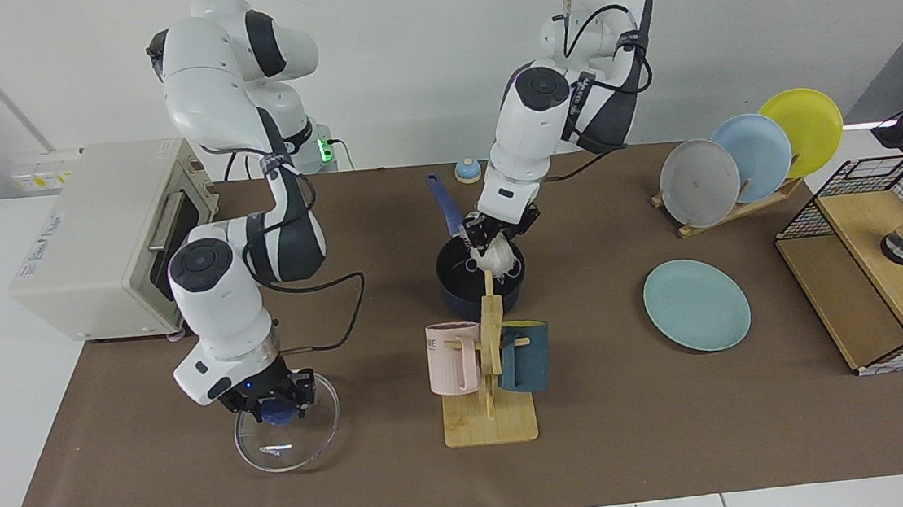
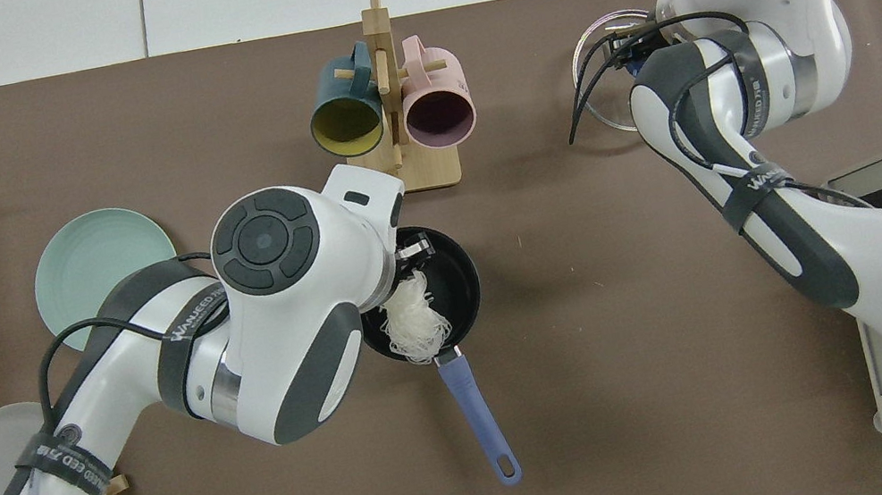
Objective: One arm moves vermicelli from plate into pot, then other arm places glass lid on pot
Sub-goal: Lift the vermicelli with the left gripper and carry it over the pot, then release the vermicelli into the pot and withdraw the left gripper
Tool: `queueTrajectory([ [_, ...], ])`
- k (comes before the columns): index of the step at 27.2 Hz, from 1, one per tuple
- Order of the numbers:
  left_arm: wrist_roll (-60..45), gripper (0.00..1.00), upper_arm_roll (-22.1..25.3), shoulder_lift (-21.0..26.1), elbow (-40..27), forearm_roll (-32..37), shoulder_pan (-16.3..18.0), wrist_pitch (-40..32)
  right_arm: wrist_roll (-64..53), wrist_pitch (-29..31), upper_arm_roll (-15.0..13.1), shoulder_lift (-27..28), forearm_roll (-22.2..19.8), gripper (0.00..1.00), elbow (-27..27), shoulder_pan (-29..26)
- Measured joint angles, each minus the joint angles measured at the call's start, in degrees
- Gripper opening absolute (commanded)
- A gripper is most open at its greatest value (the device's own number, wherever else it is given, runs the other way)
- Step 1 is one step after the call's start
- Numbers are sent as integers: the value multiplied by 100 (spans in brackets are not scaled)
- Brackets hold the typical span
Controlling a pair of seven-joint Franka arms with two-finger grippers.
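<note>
Left gripper [image 1: 489,238] fingers pinch the vermicelli [image 1: 498,257] over the pot [image 1: 462,285]; right gripper [image 1: 268,400] fingers clamp the glass lid [image 1: 288,435] knob near the desk's front edge.

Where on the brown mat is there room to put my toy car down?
Bare mat lies between the glass lid and the mug rack, and along the near edge below the plate. It is crowded around the pot, where the left gripper holds the vermicelli over it. The right gripper is at the lid's knob.
</note>
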Motion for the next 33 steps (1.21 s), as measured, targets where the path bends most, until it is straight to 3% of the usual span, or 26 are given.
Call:
queueTrajectory([
  [7,-452,0,-5,443,-256,513,-242,610,74,-208,-11,-877,0,0,-579,1],
  [8,-471,25,-2,487,-256,537,-262,623,74,-291,-14,-989,0,0,-640,-7],
  [10,-481,93,-2,551,-261,561,-282,627,74,-486,-24,-1202,0,0,-738,-17],
  [11,-478,100,-2,567,-269,568,-283,627,74,-566,-29,-1285,0,0,-770,-19],
  [24,309,100,110,595,-98,584,-143,529,75,-1285,-34,-1907,0,0,-918,-30],
  [33,807,100,164,417,1288,584,416,-1245,374,-1413,8,-2026,1,0,-992,157],
])
